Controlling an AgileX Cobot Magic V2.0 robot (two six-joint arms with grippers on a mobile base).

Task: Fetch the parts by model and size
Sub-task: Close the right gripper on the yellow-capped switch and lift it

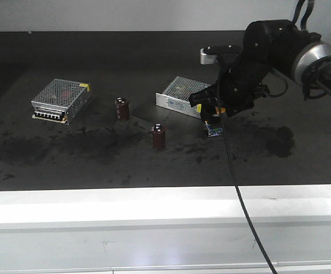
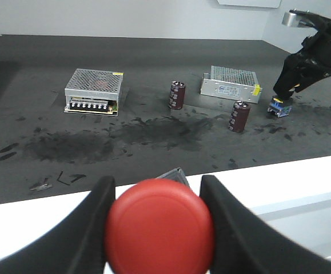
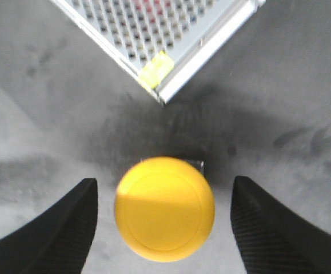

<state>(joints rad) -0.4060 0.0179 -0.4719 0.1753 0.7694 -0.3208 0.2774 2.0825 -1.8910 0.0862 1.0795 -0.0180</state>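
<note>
While the front view is looking across the workplace, a dark table (image 1: 68, 165) is filling most of it. Black smudges are covering its surface, a white ledge (image 1: 154, 208) is running along the near edge and a pale grey wall (image 1: 96, 14) is closing the back. Two silver mesh boxes, the left box (image 1: 61, 100) and the right box (image 1: 179, 96), are lying well apart, and two maroon capacitors (image 1: 158, 137) are standing upright between them. The right gripper (image 1: 214, 117) is hanging over the yellow-capped switch (image 1: 214, 132), which is standing on the table just beside the right box. The arm is hiding part of the cap, so only an orange-yellow bit of it and a blue bit of the base are showing, and I cannot tell the jaws from here. A black cable (image 1: 239, 194) is crossing the ledge.

From the left wrist, the left gripper (image 2: 156, 185) is pinching the red-capped switch (image 2: 159, 234) close to the camera, both black fingers (image 2: 91, 228) pressing on the sides of the cap. The cap is hiding its base, and the frame edge is cutting off its lower part.

From the right wrist, looking straight down, the yellow cap is sitting between the spread fingers (image 3: 56, 228), with a gap on each side. The box corner with a yellow sticker (image 3: 156, 68) is pointing at it, near but apart. This picture is blurred, and the cap is covering nearly all of the base.
</note>
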